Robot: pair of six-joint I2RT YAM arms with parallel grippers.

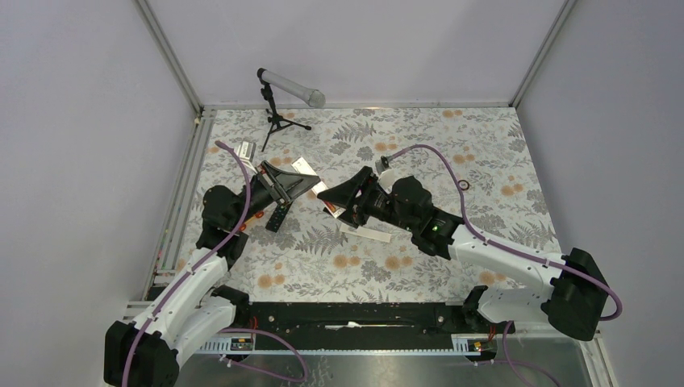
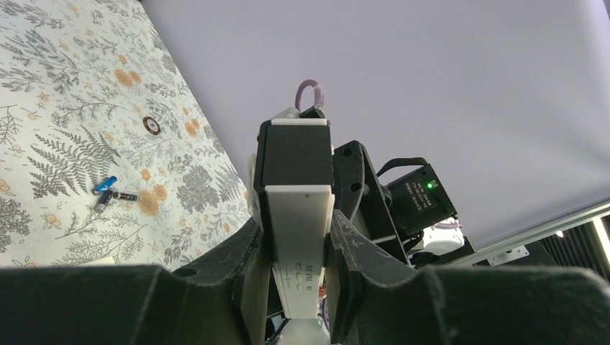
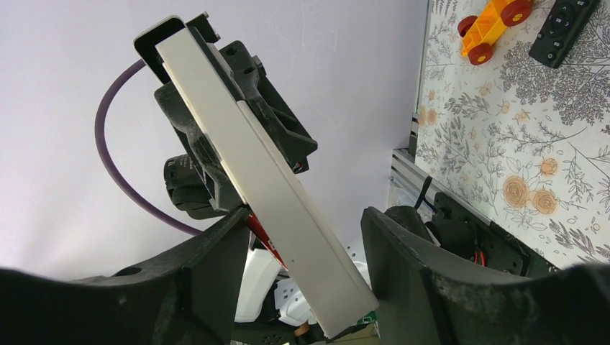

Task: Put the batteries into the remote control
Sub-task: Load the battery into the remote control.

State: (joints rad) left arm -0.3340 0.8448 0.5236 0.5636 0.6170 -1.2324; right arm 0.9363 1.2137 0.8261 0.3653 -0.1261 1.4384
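The remote point(image 2: 298, 230) is a slim white slab, batteries point(image 2: 109, 192) tiny cylinders.

Bright, even diffuse light, soft faint shadows, top view sharp, wrist views' near foreground blurred

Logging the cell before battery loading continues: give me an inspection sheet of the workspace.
Surface: floral-print cloth.
Job's things: white slab remote control held aloft; blue and dark cylinder batteries lying on cloth.
Clutter: orange toy car with red wheels, black button remote, small dark ring.
End effectors: left end effector clamped on the white remote; right end effector open around it.
Cables: two looping purple cables.
Surroundings: grey microphone on black tripod, pale walls.
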